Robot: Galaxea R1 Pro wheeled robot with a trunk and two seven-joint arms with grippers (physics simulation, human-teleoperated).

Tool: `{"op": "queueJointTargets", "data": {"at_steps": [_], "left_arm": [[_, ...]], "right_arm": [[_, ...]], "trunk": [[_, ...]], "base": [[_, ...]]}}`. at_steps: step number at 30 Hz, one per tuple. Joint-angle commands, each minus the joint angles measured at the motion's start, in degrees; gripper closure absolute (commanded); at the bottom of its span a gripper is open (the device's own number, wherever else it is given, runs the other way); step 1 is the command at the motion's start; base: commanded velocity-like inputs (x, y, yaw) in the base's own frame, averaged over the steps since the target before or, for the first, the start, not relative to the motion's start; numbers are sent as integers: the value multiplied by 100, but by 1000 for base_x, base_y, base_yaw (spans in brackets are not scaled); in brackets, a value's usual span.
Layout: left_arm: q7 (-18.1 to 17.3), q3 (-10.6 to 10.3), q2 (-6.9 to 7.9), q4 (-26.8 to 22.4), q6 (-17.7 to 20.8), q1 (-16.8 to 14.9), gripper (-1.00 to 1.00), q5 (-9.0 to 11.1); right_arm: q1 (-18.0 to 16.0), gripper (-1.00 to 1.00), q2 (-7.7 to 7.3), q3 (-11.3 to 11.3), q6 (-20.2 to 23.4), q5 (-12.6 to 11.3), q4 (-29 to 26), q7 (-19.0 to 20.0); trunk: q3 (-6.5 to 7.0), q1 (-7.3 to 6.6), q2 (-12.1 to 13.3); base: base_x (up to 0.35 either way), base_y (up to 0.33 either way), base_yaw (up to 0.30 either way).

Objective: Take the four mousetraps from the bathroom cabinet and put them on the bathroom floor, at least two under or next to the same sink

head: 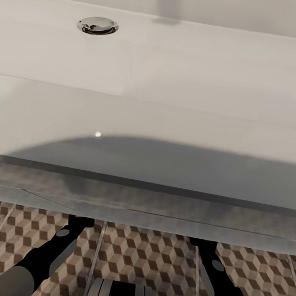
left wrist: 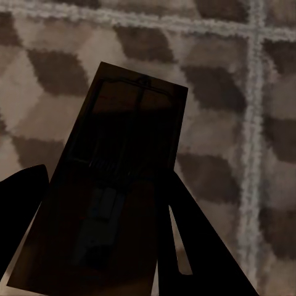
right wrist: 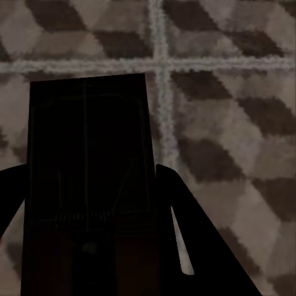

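The left gripper (left wrist: pixel 105 240) is clamped on a mousetrap (left wrist: pixel 123 160) above the bathroom floor (left wrist: pixel 246 74) — the right gripper (right wrist: pixel 92 246) likewise grips another mousetrap (right wrist: pixel 86 154). Both arms reach under the bathroom sink (head: pixel 161 72).

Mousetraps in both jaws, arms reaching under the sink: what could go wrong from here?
1. The bathroom sink hides both grippers in the head view, so releases are blind there.
2. The left mousetrap sits skewed between the jaws; it may flip on release.
3. The right mousetrap hangs over the bathroom floor; dropping could bounce it.
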Motion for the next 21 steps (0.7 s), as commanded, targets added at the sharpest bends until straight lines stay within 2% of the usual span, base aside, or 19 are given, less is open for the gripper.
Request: {"op": "queueJointTargets", "data": {"at_steps": [1, 21], "left_arm": [[51, -48, 9, -4, -17, -3, 100, 60], [56, -40, 8, -1, -15, -3, 100, 58]], "right_arm": [[-2, 100, -1, 5, -19, -54, 3, 7], [-2, 100, -1, 13, -10, -73, 33, 7]], "trunk": [[-3, -1, -1], [-3, -1, -1]], "base": [[0, 0, 0], [0, 0, 0]]}}
